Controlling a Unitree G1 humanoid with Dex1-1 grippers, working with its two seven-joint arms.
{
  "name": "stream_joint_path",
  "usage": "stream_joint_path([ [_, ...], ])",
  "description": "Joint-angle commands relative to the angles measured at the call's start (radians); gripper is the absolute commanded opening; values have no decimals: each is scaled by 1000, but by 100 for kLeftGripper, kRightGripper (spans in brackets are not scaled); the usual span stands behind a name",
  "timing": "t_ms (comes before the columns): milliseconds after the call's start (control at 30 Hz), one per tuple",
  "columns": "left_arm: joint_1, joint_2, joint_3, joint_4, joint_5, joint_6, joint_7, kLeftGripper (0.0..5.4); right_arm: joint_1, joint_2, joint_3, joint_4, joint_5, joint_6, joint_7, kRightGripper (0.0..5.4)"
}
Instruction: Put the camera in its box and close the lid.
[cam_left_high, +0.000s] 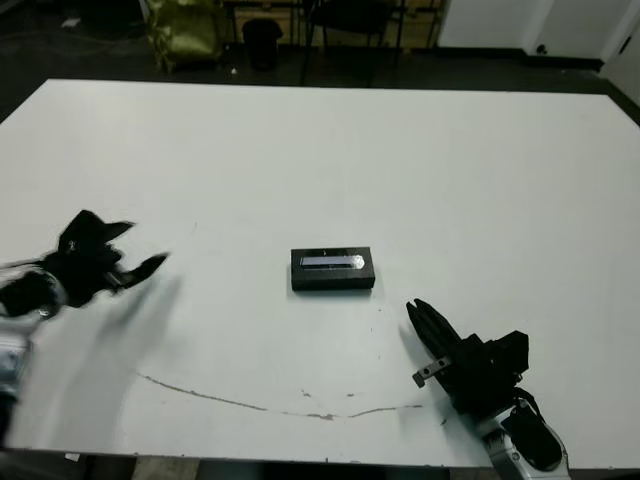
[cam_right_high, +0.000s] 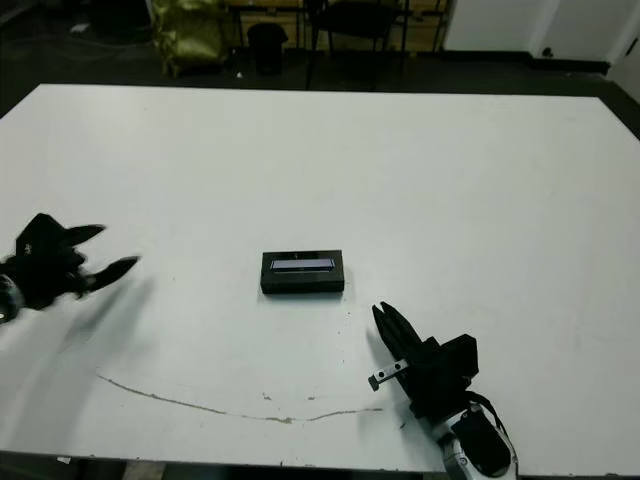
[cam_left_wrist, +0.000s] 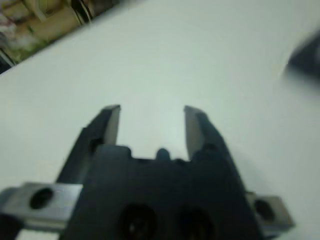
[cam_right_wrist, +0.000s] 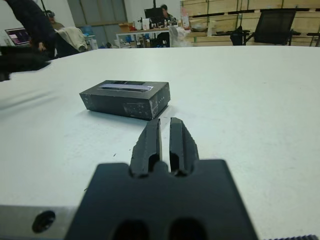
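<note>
The black box (cam_left_high: 333, 278) lies in the middle of the white table with the lid (cam_left_high: 332, 261) flat on top of it, pale strip facing up. The camera is hidden from every view. My left gripper (cam_left_high: 143, 245) hovers, blurred, well to the box's left; the left wrist view shows it open (cam_left_wrist: 151, 112) with nothing between its fingers. My right gripper (cam_left_high: 415, 306) sits low near the front edge, to the right of the box and nearer me. Its fingers (cam_right_wrist: 172, 135) are shut together, empty, pointing toward the box (cam_right_wrist: 125, 100) a short way ahead.
A thin dark scratch line (cam_left_high: 250, 404) runs along the table (cam_left_high: 420, 160) near the front edge. Beyond the far edge stand a yellow-green bag (cam_left_high: 185, 35), a bin and chairs. In the right wrist view, people (cam_right_wrist: 35, 25) and desks show past the table.
</note>
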Motion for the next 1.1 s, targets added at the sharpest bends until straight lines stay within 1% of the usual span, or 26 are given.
stream_joint_path([
  [33,56,-145,-22,-96,-35,-15,82,178,32,-8,1,11,-17,50,-19,0],
  [167,111,-298,-129,-243,-13,28,193,76,27,-4,-1,32,-1,39,-8,0],
  [267,139,-363,-195,-305,14,52,249,8,26,-4,0,31,-3,41,-10,0],
  [367,151,-400,-247,-338,42,81,287,3,8,1,-4,77,0,-4,9,0],
  [500,140,-450,-298,-373,60,173,353,3,17,-10,-1,42,-16,42,-13,0],
  [600,118,-482,-335,-350,98,188,387,3,13,9,-2,65,20,12,11,0],
  [667,97,-505,-356,-329,120,219,412,3,16,5,3,51,1,29,-6,0],
  [733,69,-527,-369,-284,136,233,425,3,11,8,3,63,6,20,0,0],
  [867,15,-562,-379,-159,167,208,456,3,14,5,5,65,-6,3,1,0],
  [1067,-45,-602,-385,24,186,156,514,3,15,10,2,70,-2,21,-8,0],
  [1100,-53,-604,-389,44,192,163,526,3,15,11,2,74,-6,18,-12,0],
])
